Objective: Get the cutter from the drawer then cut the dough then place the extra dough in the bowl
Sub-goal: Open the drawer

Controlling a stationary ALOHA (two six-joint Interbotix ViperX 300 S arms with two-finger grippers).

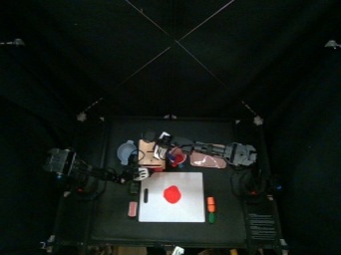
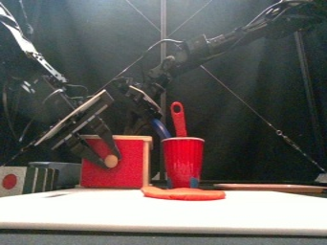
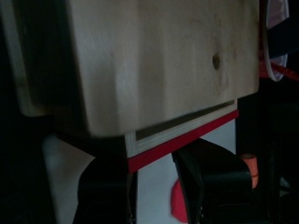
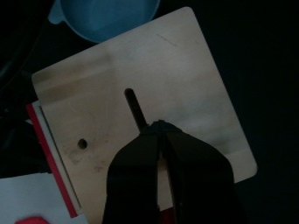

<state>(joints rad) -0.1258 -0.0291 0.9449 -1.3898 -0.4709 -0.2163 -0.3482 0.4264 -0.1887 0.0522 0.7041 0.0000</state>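
**A:** Going from the left, what do you see first?

**B:** The blue-grey bowl (image 4: pixel 103 14), empty, at the back left of the tabletop (image 1: pixel 114 224). Just beside it stands the wooden box (image 3: pixel 140 61). Its red drawer front (image 2: pixel 128 174) faces the front edge.

**A:** And the cutter?

**B:** I cannot see it anywhere. I judge it is inside the drawer, which looks shut or nearly shut.

**A:** Which hand is nearer to the drawer?

**B:** The left hand (image 3: pixel 155 175). It hangs just before the red front, close to the small knob (image 2: pixel 111 161). Its jaws stand apart, and I see the knob between them. Whether a jaw touches the knob, I cannot tell.

**A:** And the right one?

**B:** The right hand (image 4: pixel 155 131) comes over the box from the right. Its jaws are pressed together and the tip rests on the lid near the slot. I think it steadies the box.

**A:** So the coming move?

**B:** The drawer must slide from back to front, toward the white board (image 1: pixel 193 209). So the pull goes straight away from the right hand. The red cup (image 2: pixel 183 161) stands just right of the box, and before it the dough (image 2: pixel 183 193) lies flat and uncut on the board.
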